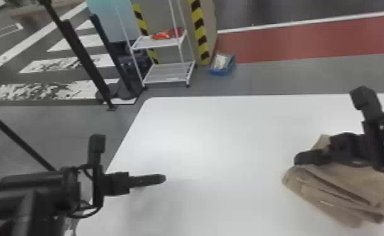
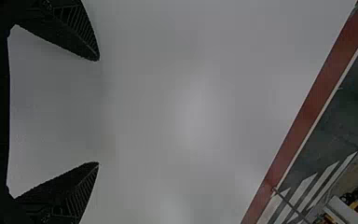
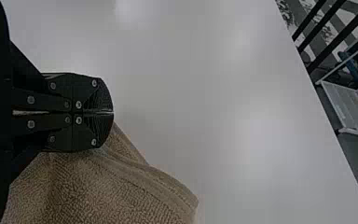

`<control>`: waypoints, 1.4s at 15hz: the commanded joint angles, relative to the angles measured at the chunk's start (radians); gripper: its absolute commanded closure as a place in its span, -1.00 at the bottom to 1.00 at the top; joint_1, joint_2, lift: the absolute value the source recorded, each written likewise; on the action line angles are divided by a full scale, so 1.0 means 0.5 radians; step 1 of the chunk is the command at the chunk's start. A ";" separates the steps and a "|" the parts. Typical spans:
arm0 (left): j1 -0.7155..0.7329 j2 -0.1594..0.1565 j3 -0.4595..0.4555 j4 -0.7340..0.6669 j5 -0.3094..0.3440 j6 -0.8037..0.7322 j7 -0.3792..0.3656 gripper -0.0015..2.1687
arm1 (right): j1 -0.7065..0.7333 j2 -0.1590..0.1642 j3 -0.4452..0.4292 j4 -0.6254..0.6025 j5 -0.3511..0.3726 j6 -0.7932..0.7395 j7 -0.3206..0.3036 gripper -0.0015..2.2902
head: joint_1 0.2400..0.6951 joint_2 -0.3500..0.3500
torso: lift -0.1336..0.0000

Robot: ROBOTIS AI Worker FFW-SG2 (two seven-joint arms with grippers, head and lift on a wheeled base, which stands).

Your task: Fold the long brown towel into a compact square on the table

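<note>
Head view: brown towel (image 1: 357,185) at four o'clock on white table (image 1: 200,141), bunched in thick uneven layers, edges skewed. Right gripper (image 1: 295,158) reaches in from three o'clock, fingers toward nine, over towel. Left gripper (image 1: 164,179) above table toward seven, fingers pointing to three.

Left wrist view: left gripper (image 2: 98,112) spread wide, nothing between fingers.

Right wrist view: right gripper (image 3: 113,112) fingers together, against terry cloth; cannot tell if any pinched.

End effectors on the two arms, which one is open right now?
The left end effector, above the white table: its fingers stand wide apart. The right end effector, at the brown towel, has its fingers closed together.
</note>
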 commanded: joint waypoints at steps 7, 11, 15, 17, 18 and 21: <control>-0.008 -0.002 -0.015 0.024 -0.001 -0.006 0.012 -0.92 | 0.143 0.000 0.007 -0.251 0.257 0.007 0.480 -1.00 | 1.00 1.00 | -0.86; -0.023 -0.005 -0.028 0.033 -0.004 -0.012 0.018 -0.92 | 0.245 0.000 -0.118 -0.423 0.227 0.007 0.477 -0.97 | 1.00 1.00 | -0.86; -0.029 -0.002 -0.025 0.058 -0.004 -0.037 0.022 -0.92 | 0.395 -0.052 -0.183 -0.721 0.251 0.007 0.532 -0.91 | 1.00 0.96 | -0.86; -0.029 0.002 -0.025 0.061 -0.004 -0.037 0.025 -0.92 | 0.499 -0.098 -0.299 -0.920 0.263 0.007 0.584 -0.81 | 1.00 0.92 | -0.86; -0.033 0.005 -0.025 0.064 -0.004 -0.043 0.025 -0.92 | 0.564 -0.135 -0.370 -0.997 0.273 0.007 0.621 -0.66 | 1.00 0.89 | -0.86; -0.042 0.002 -0.025 0.064 -0.004 -0.055 0.022 -0.92 | 0.723 -0.190 -0.600 -1.113 0.282 0.007 0.701 0.48 | 1.00 0.76 | -0.86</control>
